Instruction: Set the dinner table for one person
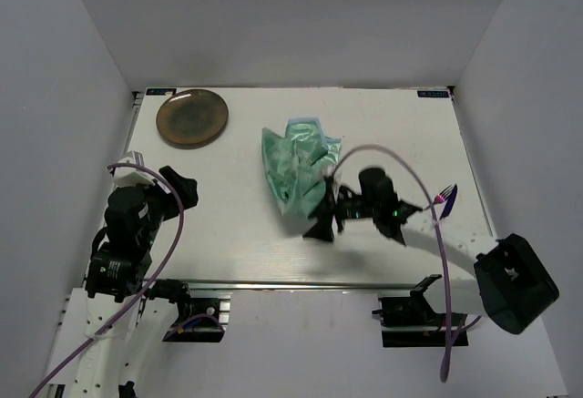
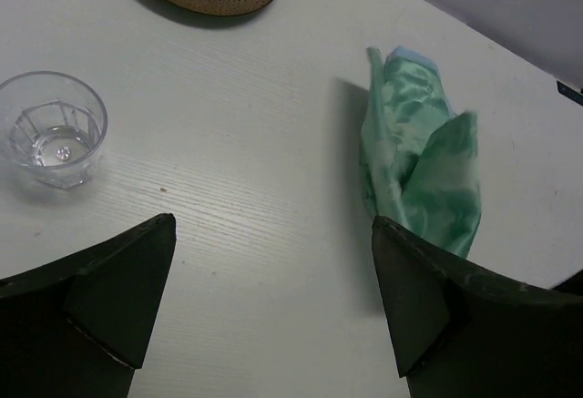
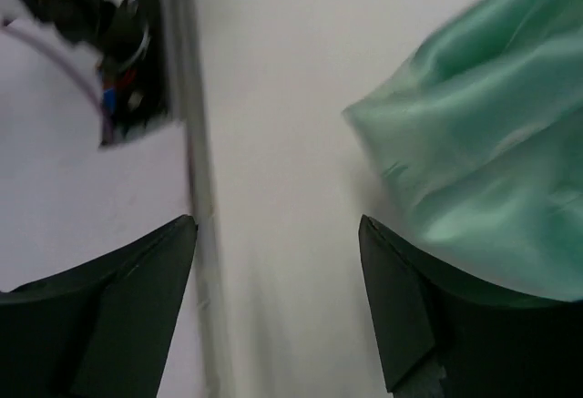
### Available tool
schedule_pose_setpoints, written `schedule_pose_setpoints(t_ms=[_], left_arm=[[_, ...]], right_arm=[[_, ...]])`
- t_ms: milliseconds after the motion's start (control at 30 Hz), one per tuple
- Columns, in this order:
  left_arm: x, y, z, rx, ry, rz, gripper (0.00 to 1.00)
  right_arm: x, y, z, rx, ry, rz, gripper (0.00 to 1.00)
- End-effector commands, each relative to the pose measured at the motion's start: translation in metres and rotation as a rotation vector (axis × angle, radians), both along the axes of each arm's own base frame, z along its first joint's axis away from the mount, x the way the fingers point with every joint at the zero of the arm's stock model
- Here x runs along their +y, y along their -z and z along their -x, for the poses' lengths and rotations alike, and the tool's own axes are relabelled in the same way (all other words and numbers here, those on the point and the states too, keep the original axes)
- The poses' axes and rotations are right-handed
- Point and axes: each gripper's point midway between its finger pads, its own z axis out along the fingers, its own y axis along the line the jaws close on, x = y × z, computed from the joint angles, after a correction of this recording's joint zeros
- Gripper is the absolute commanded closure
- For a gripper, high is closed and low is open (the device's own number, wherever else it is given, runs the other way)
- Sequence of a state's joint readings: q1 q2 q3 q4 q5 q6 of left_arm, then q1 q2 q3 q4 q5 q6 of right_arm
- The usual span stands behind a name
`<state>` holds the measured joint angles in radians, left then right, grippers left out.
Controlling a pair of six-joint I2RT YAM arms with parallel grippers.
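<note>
Right gripper (image 3: 278, 225) jaws apart, empty, at lower edge of crumpled green placemat (image 1: 296, 166), frame centre. Risk: pinching one fold would drag it bunched, not flat.

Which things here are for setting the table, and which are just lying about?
For the job: dinner table, green cloth, brown plate, clear glass.
Not part of it: metal rail, purple cable.

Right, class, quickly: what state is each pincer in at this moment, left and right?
Left pincer: open, holding nothing.
Right pincer: open, nothing between its fingers; green cloth beside it.
</note>
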<state>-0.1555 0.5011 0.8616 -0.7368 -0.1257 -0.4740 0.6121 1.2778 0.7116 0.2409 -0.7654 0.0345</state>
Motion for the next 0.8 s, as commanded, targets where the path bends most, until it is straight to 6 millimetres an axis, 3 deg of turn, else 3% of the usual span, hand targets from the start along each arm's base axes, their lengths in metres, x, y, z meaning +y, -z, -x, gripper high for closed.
schedule_pose_setpoints(t_ms=[0,33,67,100,133,167,200,233,300,333,433,467,500,533,567,600,767], left_arm=[[0.009,-0.005,0.0,0.004,-0.057,0.003,0.02],[0.008,-0.003,-0.001,0.009,-0.055,0.001,0.02],[0.005,-0.001,-0.003,0.016,-0.041,0.0,0.02],[0.004,-0.002,-0.003,0.013,-0.033,0.0,0.02],[0.003,0.001,-0.006,0.028,-0.026,-0.002,0.02],[0.002,0.002,-0.006,0.033,-0.023,-0.003,0.02],[0.002,0.003,-0.007,0.041,-0.023,-0.003,0.02],[0.002,0.005,-0.009,0.05,-0.025,-0.004,0.02],[0.003,0.005,-0.009,0.056,-0.035,0.003,0.02],[0.002,0.008,-0.01,0.069,-0.034,0.003,0.02],[-0.011,0.018,-0.013,0.101,0.0,0.059,0.02],[-0.016,0.019,-0.016,0.092,0.017,0.08,0.02],[-0.019,0.032,-0.016,0.118,0.027,0.091,0.02],[-0.021,0.033,-0.017,0.116,0.036,0.098,0.02],[-0.021,0.034,-0.017,0.121,0.04,0.091,0.02],[-0.02,0.029,-0.016,0.112,0.034,0.088,0.02],[-0.02,0.028,-0.015,0.089,0.041,0.092,0.02]], right_arm=[[-0.012,0.04,0.06,0.16,-0.012,-0.05,0.22],[-0.025,0.052,0.085,0.148,-0.019,-0.087,0.21],[-0.031,0.041,0.093,0.13,0.008,-0.142,0.18],[-0.036,0.057,0.095,0.169,0.043,-0.113,0.15],[-0.044,0.053,0.093,0.152,0.111,-0.125,0.13],[-0.053,0.053,0.064,0.121,0.306,-0.126,0.11],[-0.059,0.039,0.054,0.115,0.392,-0.173,0.11],[-0.072,0.036,0.029,0.108,0.557,-0.162,0.11],[-0.081,0.036,0.008,0.15,0.7,-0.13,0.11],[-0.084,0.023,-0.009,0.142,0.779,-0.114,0.11],[-0.074,0.03,-0.036,0.215,0.865,-0.031,0.11],[-0.067,0.008,-0.051,0.227,0.904,-0.049,0.11],[-0.064,0.02,-0.062,0.266,0.948,-0.001,0.11],[-0.062,0.014,-0.072,0.283,0.986,-0.004,0.11],[-0.053,-0.012,-0.085,0.279,1.005,-0.029,0.11],[-0.048,-0.002,-0.094,0.305,1.026,0.01,0.11],[-0.023,-0.009,-0.141,0.355,1.127,0.088,0.11]])
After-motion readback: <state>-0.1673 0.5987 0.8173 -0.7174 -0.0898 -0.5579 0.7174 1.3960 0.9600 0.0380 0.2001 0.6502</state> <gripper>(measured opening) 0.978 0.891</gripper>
